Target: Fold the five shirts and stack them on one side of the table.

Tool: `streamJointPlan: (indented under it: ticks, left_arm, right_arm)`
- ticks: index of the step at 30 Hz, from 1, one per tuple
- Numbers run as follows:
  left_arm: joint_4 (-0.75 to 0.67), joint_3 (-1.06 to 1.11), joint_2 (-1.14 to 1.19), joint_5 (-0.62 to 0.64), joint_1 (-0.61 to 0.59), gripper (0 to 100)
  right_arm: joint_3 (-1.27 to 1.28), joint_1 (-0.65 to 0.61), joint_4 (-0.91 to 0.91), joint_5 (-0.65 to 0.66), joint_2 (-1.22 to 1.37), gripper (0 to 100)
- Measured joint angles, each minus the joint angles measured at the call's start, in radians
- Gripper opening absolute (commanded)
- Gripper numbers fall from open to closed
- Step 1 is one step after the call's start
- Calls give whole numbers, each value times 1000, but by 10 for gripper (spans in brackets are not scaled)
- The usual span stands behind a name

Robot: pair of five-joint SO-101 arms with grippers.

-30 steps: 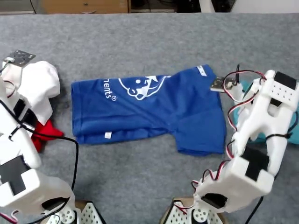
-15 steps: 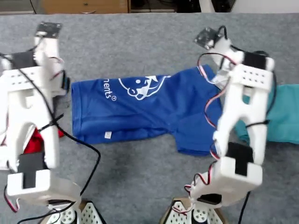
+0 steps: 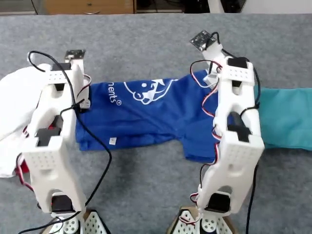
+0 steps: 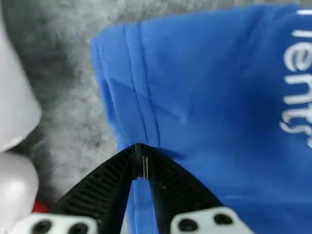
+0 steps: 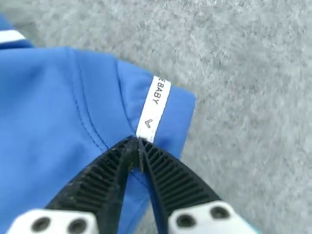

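Blue shirt (image 3: 146, 119) lies spread out mid table (image 3: 146, 44). Our left claw (image 4: 140, 163) pinches its hem, right claw (image 5: 138, 153) pinches the tag corner. We think that's so we can lift both ends & fold.

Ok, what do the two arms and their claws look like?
Both the left arm and right arm are blocky white plastic shells with black motor blocks, trailing red, black and white cables, with a circuit board at each wrist. The left claw and right claw have black ribbed fingers on white bases with screw holes.
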Motion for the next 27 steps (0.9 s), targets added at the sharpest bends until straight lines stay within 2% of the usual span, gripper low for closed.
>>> streamJointPlan:
  ticks: [3, 14, 21, 27]
  left_arm:
    - [23, -66, 63, 3, 2, 19]
    - [328, -474, 304, 3, -5, 18]
    - [463, -594, 338, 0, -14, 18]
    - [480, -609, 299, 0, -20, 19]
  right_arm:
    - [-72, 2, 34, 0, 81, 2]
    - [-442, 75, 296, 0, 262, 2]
    - [-611, 80, 465, 0, 273, 2]
    - [-758, 80, 634, 0, 275, 2]
